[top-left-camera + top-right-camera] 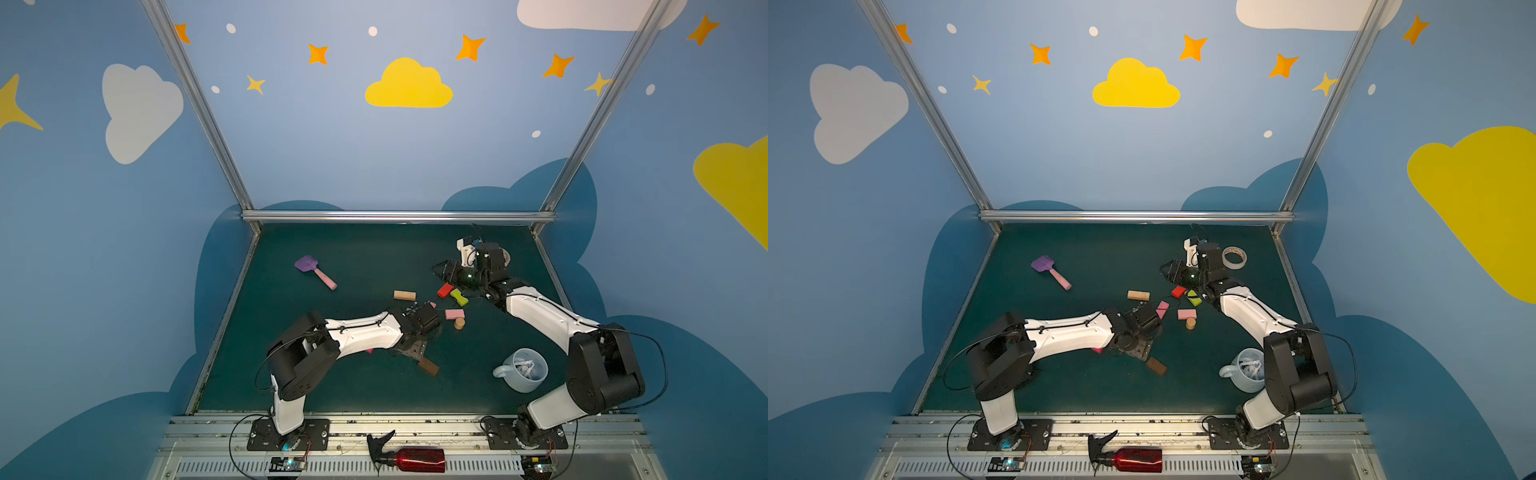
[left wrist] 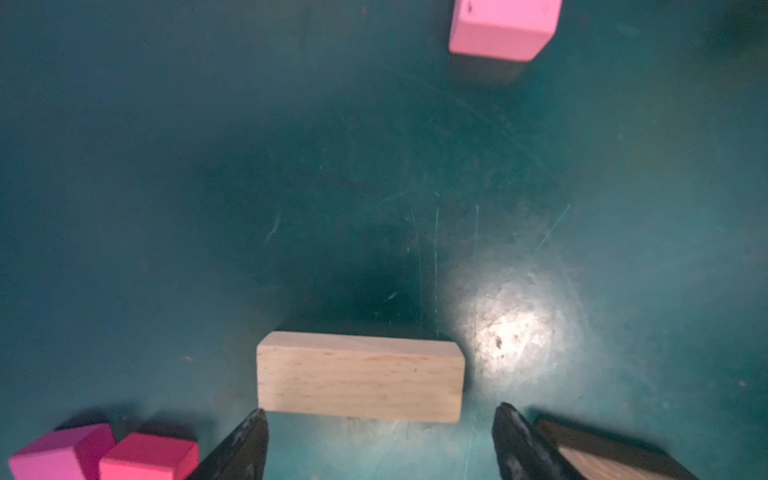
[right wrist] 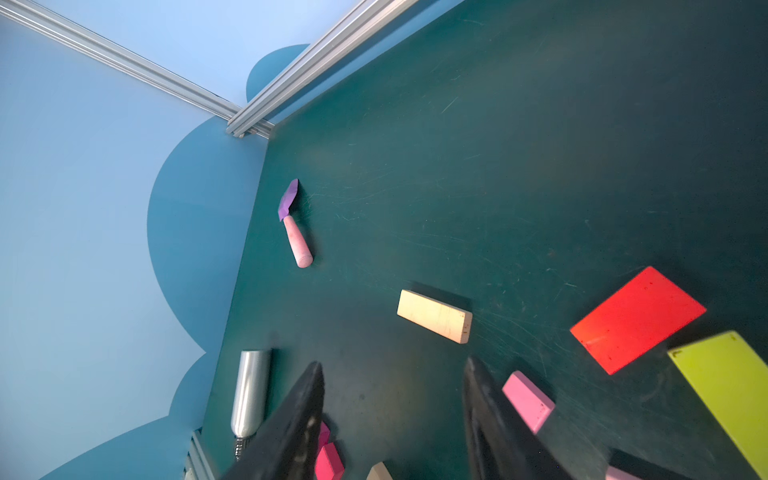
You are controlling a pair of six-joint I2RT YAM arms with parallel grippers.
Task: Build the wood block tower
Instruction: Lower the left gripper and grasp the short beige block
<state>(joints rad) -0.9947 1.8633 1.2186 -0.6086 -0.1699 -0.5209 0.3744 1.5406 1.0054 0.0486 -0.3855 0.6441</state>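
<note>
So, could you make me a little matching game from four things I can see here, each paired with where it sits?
Things: 1 toy spatula; 2 mug; 3 tan cylinder; 4 red spray bottle.
Places: A on the metal frame, off the mat; B next to a light pink block; C alone, far left of the mat; D near right, beside the right arm.
Pairs: 1-C, 2-D, 3-B, 4-A.
</note>
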